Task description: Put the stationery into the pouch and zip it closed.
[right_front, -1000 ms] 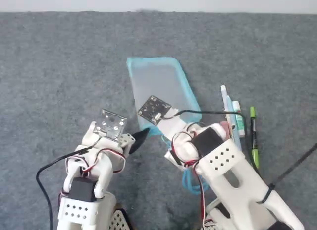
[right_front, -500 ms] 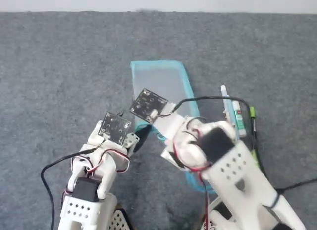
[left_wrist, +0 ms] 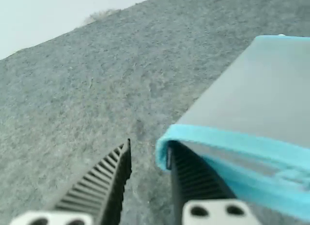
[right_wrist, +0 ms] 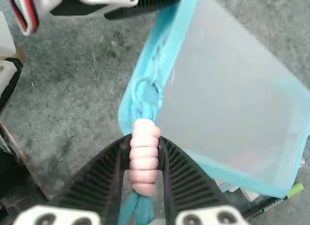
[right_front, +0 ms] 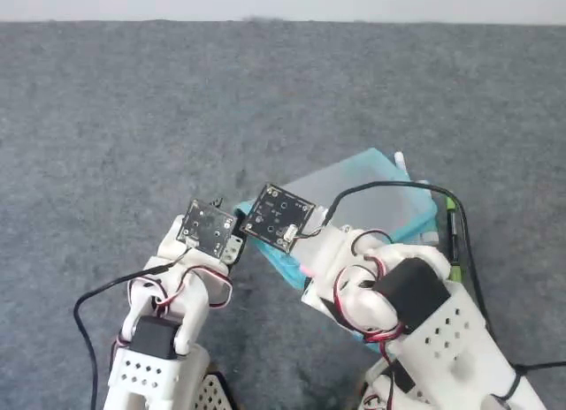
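Observation:
The translucent pouch (right_front: 363, 198) with a blue zip edge lies slanted toward the right, partly over the stationery. A green pen (right_front: 455, 251) and a white pen tip (right_front: 400, 160) stick out beside it. My right gripper (right_wrist: 144, 137) is shut on the pink zipper pull (right_wrist: 144, 159) at the pouch's near end; the pouch (right_wrist: 227, 104) is joined to it. My left gripper (left_wrist: 149, 148) is open at the pouch's near corner (left_wrist: 164, 140), which touches the inside of one finger. The green pen (right_wrist: 286, 193) shows past the pouch's far corner.
Grey felt covers the table (right_front: 133, 118), with wide free room to the left and far side. A blue strap (right_wrist: 138, 205) trails from the zipper pull. The two arms stand close together at the near edge, their cables looping around them.
The pouch has swung from pointing away to lying slanted rightward over the stationery, pulled by the right gripper. The left gripper has stayed at the pouch's near corner.

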You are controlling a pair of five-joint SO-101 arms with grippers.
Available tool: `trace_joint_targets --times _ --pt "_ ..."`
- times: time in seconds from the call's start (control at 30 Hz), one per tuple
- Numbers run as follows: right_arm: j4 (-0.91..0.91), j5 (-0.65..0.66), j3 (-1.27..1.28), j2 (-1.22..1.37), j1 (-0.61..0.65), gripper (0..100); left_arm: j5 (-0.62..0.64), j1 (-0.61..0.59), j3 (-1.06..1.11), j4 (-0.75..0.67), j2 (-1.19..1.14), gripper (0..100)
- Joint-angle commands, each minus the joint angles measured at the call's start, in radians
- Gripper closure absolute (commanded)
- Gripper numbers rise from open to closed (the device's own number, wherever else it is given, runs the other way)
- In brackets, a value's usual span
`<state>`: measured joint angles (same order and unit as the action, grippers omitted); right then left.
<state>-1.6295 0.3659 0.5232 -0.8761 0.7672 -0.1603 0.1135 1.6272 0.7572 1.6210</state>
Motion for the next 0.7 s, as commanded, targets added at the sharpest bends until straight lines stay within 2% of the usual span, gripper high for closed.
trace_joint_targets --times 0.0,0.2,0.47,0.67 --pt "0.007 0.011 -0.006 -0.022 0.002 99.2 0.003 0.003 -0.010 -0.028 0.018 89" --pt "0.021 0.008 -0.003 -0.028 0.005 99.2 0.008 0.003 -0.010 -0.023 0.012 73" --pt "0.033 0.014 -0.003 -0.036 0.013 99.2 0.011 0.005 -0.005 -0.026 0.014 72" --pt "0.064 0.008 0.020 -0.124 0.159 99.2 0.011 0.101 0.022 -0.034 0.018 72"
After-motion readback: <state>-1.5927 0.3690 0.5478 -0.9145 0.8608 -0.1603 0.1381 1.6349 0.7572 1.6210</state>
